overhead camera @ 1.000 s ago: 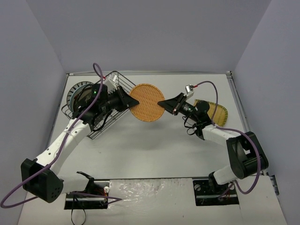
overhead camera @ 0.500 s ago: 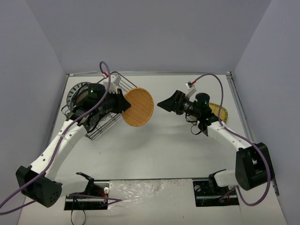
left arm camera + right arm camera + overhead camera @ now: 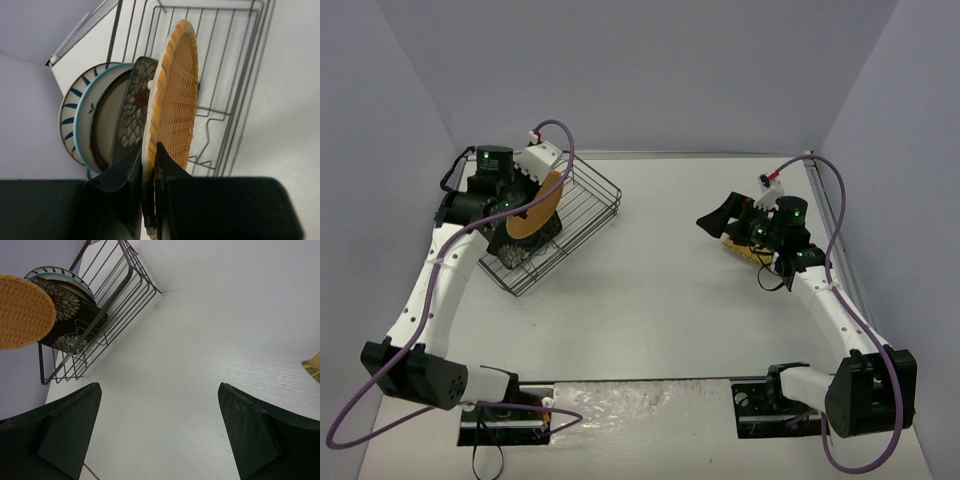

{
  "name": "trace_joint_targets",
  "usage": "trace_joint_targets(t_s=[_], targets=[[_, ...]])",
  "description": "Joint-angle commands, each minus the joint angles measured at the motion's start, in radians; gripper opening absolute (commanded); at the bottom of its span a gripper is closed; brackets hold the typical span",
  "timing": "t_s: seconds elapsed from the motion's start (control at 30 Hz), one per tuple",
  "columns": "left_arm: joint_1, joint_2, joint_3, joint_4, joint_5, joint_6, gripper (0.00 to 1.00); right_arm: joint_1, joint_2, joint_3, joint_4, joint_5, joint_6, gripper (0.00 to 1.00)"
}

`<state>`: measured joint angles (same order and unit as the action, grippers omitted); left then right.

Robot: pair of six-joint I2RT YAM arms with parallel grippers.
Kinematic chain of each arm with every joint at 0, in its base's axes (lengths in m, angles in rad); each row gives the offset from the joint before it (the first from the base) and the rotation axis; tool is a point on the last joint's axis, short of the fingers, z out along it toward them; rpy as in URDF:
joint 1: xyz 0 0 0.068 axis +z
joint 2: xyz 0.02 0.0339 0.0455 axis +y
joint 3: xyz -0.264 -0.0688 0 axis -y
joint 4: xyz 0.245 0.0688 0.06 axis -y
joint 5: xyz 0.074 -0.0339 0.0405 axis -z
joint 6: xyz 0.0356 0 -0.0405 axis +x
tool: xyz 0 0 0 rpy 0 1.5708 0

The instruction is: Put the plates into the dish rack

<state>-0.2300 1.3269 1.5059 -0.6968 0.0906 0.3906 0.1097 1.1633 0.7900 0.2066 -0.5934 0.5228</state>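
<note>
Over the dark wire dish rack (image 3: 582, 205), left gripper (image 3: 148, 150) clamps the orange-tan round plate (image 3: 177, 100) upright beside the dark square plate (image 3: 134, 107); next, lower and release. Jaws of right gripper (image 3: 159, 387) apart, empty.

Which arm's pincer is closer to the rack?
Left. The left pincer is right over the rack, gripping the orange plate. The right pincer is open, far off across the table.
</note>
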Motion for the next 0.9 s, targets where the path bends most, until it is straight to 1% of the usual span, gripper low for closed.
trace_joint_targets(t_s=[0.0, 0.17, 0.43, 0.63, 0.73, 0.87], targets=[[0.042, 0.043, 0.086, -0.044, -0.056, 0.202, 0.00, -0.009, -0.051, 0.000, 0.018, -0.009, -0.032, 1.00], [0.077, 0.077, 0.047, -0.047, 0.003, 0.242, 0.00, -0.011, -0.064, -0.004, 0.016, 0.005, -0.038, 1.00], [0.101, 0.126, 0.002, -0.007, 0.000, 0.292, 0.00, -0.016, -0.070, -0.012, 0.013, 0.003, -0.041, 1.00], [0.101, 0.166, -0.009, -0.003, 0.029, 0.281, 0.01, -0.020, -0.073, -0.016, 0.011, 0.006, -0.042, 1.00], [0.103, 0.181, -0.021, -0.003, 0.049, 0.274, 0.03, -0.022, -0.077, -0.024, 0.008, 0.015, -0.041, 1.00], [0.109, 0.187, -0.068, 0.055, 0.053, 0.254, 0.18, -0.029, -0.084, -0.030, -0.004, 0.033, -0.047, 1.00]])
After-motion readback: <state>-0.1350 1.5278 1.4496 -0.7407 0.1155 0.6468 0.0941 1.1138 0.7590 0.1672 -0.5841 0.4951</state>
